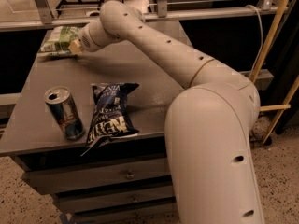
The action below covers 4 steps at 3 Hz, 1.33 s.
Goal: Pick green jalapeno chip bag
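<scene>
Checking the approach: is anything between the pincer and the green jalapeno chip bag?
Nothing visible. The pincer sits against the small crinkly green chip bag at the table's far corner; the dark blue bag lies aside.
</scene>
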### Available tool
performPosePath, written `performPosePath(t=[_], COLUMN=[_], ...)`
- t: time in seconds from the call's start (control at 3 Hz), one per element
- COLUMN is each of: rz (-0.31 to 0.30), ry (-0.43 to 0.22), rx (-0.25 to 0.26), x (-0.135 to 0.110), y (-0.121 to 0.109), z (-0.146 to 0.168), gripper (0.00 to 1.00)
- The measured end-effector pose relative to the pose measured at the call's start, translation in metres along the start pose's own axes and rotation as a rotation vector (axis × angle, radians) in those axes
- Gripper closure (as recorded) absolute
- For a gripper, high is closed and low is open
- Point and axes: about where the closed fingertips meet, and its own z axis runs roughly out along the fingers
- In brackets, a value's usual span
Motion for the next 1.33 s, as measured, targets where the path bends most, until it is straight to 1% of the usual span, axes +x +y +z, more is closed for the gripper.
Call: performPosePath(t=[0.33, 0.67, 1.0, 1.33], rz=[-0.025, -0.093, -0.137, -0.147], ry=[-0.034, -0.045, -0.046, -0.071], rx=[-0.047, -0.054, -0.039, -0.005], x=[-0.025, -0.074, -0.11, -0.131], y=[0.013, 0.024, 0.03, 0.03], z=[-0.003, -0.023, -0.046, -0.076], gripper=[1.0, 1.0, 1.0, 1.0])
